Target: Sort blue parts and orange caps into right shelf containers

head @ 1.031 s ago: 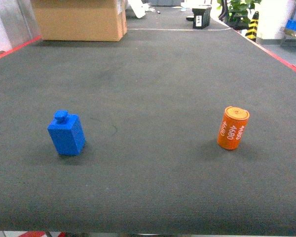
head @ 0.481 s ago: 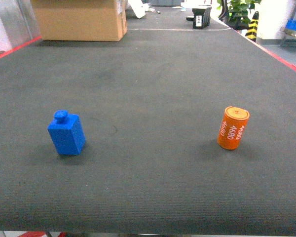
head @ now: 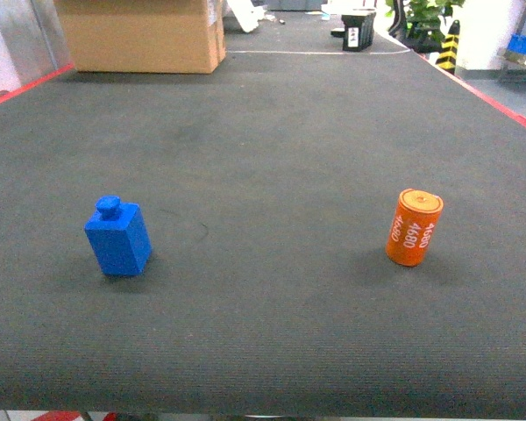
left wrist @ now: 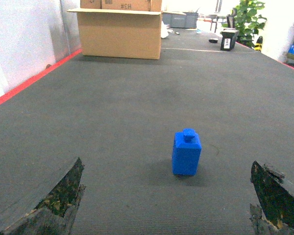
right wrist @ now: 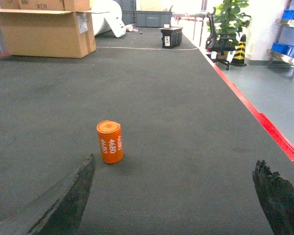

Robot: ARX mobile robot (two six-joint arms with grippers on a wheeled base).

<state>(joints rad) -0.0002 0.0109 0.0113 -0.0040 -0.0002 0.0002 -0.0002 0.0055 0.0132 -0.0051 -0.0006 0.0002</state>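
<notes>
A blue part point(head: 118, 239), a small block with a round knob on top, stands on the left of the dark mat. In the left wrist view the blue part point(left wrist: 186, 152) is ahead of my left gripper point(left wrist: 165, 166), which is open and empty. An orange cylinder point(head: 414, 227) with white numbers stands upright on the right. In the right wrist view the orange cylinder point(right wrist: 110, 142) is ahead and to the left of my open, empty right gripper point(right wrist: 174, 160). Blue containers point(right wrist: 293, 13) sit on a steel shelf point(right wrist: 280, 55) far off to the right. Neither gripper shows in the head view.
A large cardboard box point(head: 140, 35) stands at the mat's far left. A black bin point(head: 358, 31) sits at the far end. Red strips point(head: 508, 105) mark the mat's side edges. Beyond the right edge are a potted plant point(right wrist: 228, 19) and a striped cone point(right wrist: 240, 49).
</notes>
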